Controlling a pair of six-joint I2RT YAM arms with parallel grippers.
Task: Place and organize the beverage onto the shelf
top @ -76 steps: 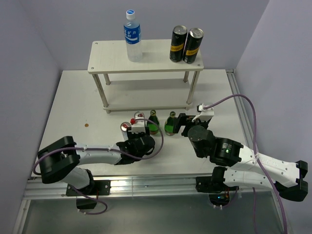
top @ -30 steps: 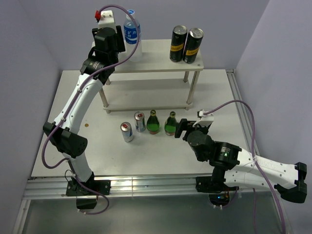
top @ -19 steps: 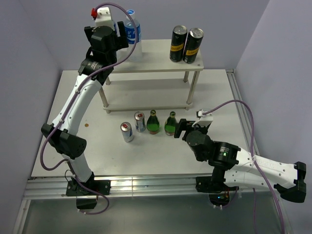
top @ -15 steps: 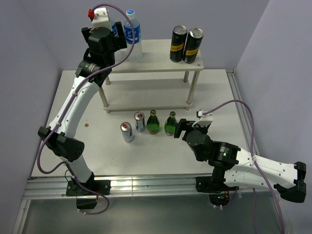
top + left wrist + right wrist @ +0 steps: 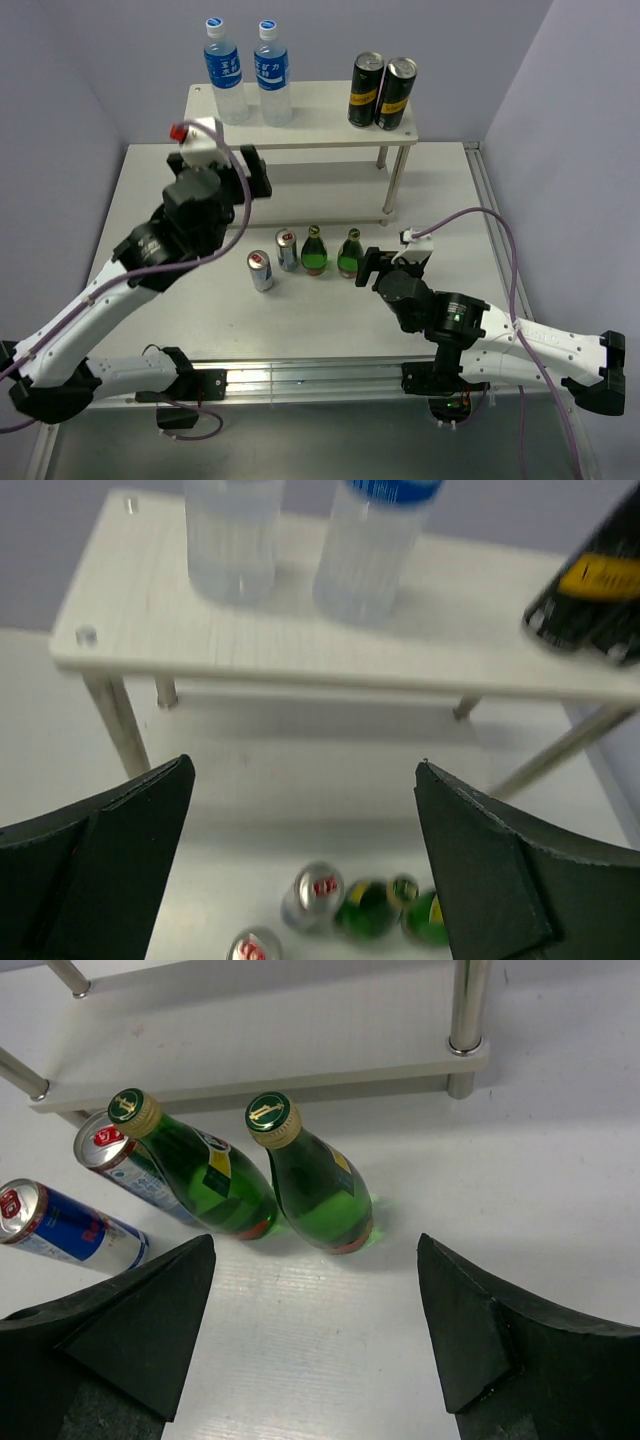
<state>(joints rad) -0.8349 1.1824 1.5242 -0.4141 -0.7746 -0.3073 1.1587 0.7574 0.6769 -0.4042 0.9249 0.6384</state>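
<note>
The shelf point(image 5: 320, 125) stands at the back of the table. On its top board are two clear water bottles with blue labels point(image 5: 223, 85) point(image 5: 271, 88) and two black cans point(image 5: 366, 90) point(image 5: 397, 93). In front of the shelf, on the table, stand two green glass bottles point(image 5: 349, 255) point(image 5: 315, 252) and two silver cans point(image 5: 287, 250) point(image 5: 260, 270). My left gripper point(image 5: 256, 176) hangs open and empty in front of the shelf point(image 5: 300, 630), above the table. My right gripper point(image 5: 315, 1330) is open just short of the right green bottle point(image 5: 312, 1182).
The shelf's lower board point(image 5: 270, 1050) lies behind the green bottles, with a metal leg point(image 5: 468, 1005) at its right corner. Purple walls close in the table's back and sides. A small brown spot point(image 5: 178, 257) marks the table at the left.
My left gripper opened, left a second water bottle on the top board's left end, then drew back and down in front of the shelf. My right gripper barely moved.
</note>
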